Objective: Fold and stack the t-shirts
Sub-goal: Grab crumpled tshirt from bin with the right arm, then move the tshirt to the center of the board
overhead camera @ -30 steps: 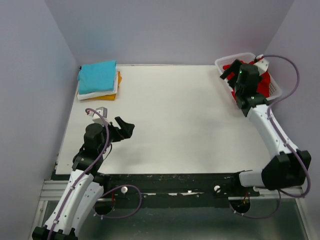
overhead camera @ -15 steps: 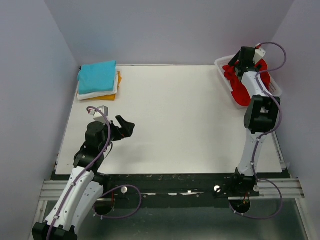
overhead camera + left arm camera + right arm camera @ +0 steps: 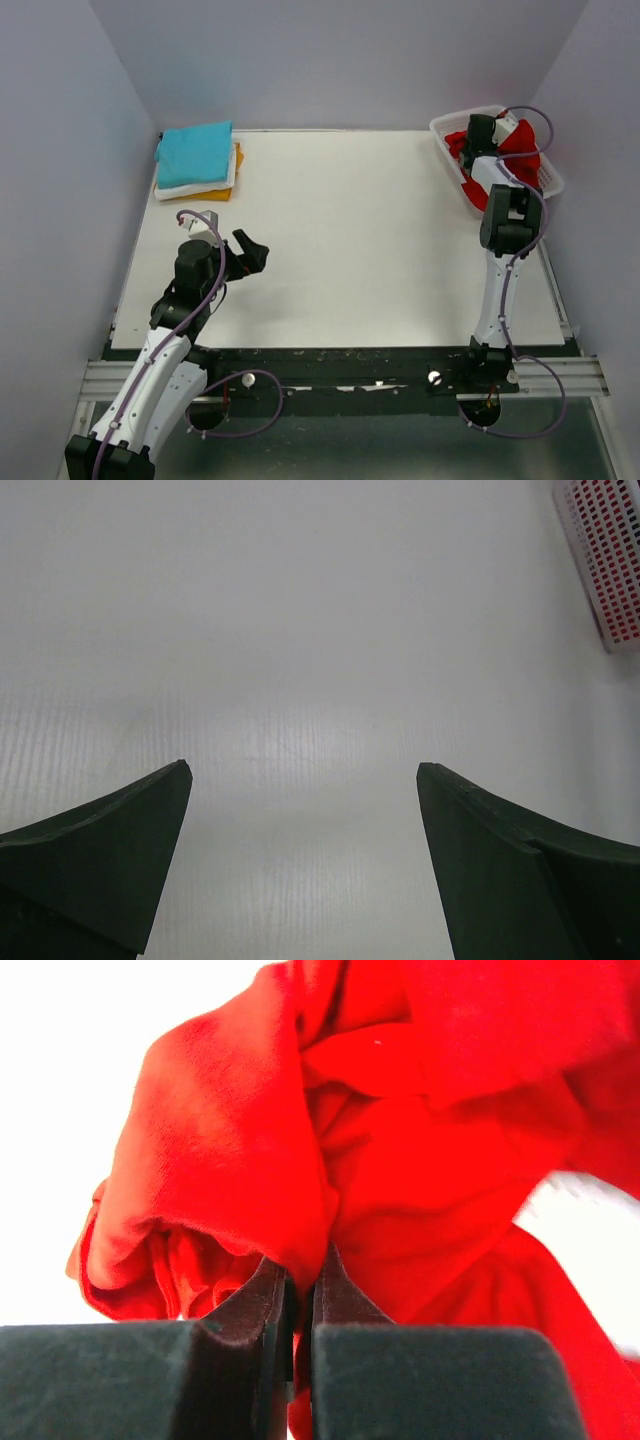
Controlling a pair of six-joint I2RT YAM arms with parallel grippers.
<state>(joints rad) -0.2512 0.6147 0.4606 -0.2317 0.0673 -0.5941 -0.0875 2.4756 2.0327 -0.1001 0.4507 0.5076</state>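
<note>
A crumpled bright red t-shirt lies in the white lattice basket at the far right. My right gripper reaches down into the basket. In the right wrist view that gripper is shut on a fold of the red t-shirt, which fills the view. Folded t-shirts are stacked at the far left corner: turquoise on top, white under it, orange-yellow at the bottom. My left gripper hovers open over the near left of the table, with nothing between its fingers.
The white table is walled in by pale panels at the left, back and right. The basket stands against the right wall; its red-backed lattice side shows at the top right of the left wrist view.
My right arm has stretched farther over the basket and its jaws have gone from open to shut on the red t-shirt. The left arm has barely moved.
</note>
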